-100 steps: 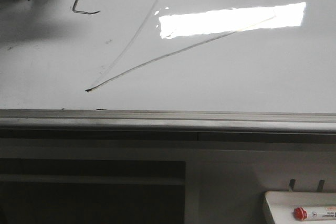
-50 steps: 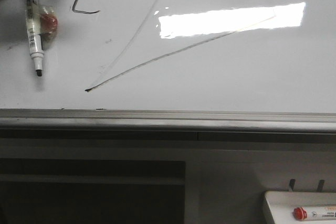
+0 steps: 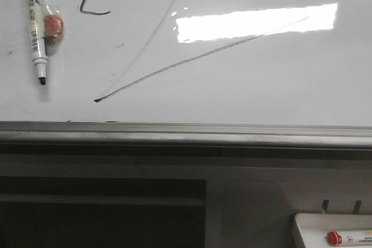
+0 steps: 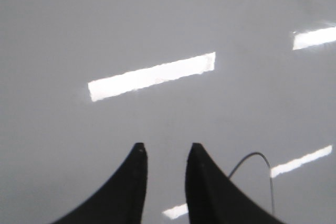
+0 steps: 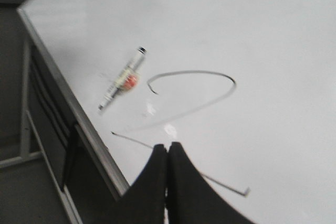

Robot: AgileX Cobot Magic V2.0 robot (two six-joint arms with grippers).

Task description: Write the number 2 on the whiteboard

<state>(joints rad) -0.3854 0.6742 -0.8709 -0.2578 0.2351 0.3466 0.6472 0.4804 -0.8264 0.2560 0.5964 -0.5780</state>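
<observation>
The number 2 [image 3: 192, 60] is drawn in thin black line on the whiteboard [image 3: 261, 91]: a hook, a long diagonal and a slanted base stroke. A black-tipped marker [image 3: 36, 27] with a red label lies loose on the board, left of the hook. No gripper shows in the front view. My left gripper [image 4: 166, 146] is open and empty above the board, with part of the hook [image 4: 252, 156] beside it. My right gripper [image 5: 168, 145] is shut and empty above the base stroke; its view shows the 2 [image 5: 194, 71] and the marker [image 5: 123, 80].
A grey metal rail [image 3: 186, 132] runs along the board's near edge, with a dark frame below it. A small white tray [image 3: 331, 230] holding a red-capped marker [image 3: 343, 238] sits at the lower right. A bright glare [image 3: 256, 21] lies across the board.
One second ago the marker hung at the top left edge under a dark arm shadow. It now lies flat on the board, and the shadow has gone.
</observation>
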